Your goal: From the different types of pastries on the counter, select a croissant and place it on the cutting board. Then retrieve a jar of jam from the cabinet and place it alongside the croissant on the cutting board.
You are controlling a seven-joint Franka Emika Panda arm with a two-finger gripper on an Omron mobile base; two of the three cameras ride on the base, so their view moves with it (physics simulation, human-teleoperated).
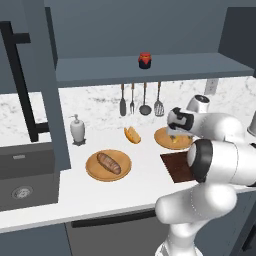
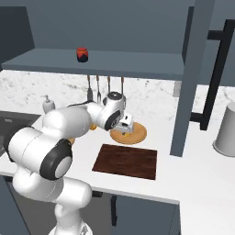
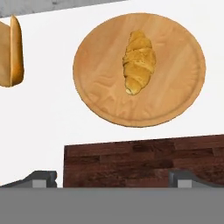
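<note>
Hovering your wide-open, empty gripper (image 3: 112, 177) above the croissant (image 3: 139, 62), untouched on its round plate (image 3: 100, 83) beyond the bare cutting board (image 3: 131, 162), you've the jar of jam (image 1: 145, 60) shelved in the cabinet (image 1: 100, 70)

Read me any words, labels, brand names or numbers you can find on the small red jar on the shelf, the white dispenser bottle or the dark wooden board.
None: no readable text anywhere in these views.
Small squat red jar of jam: a dark band, no lettering visible.
White soap dispenser bottle: plain.
Dark brown rectangular wooden cutting board: wood grain, no marks.
Round light-tan wooden plate under the golden croissant: plain.
</note>
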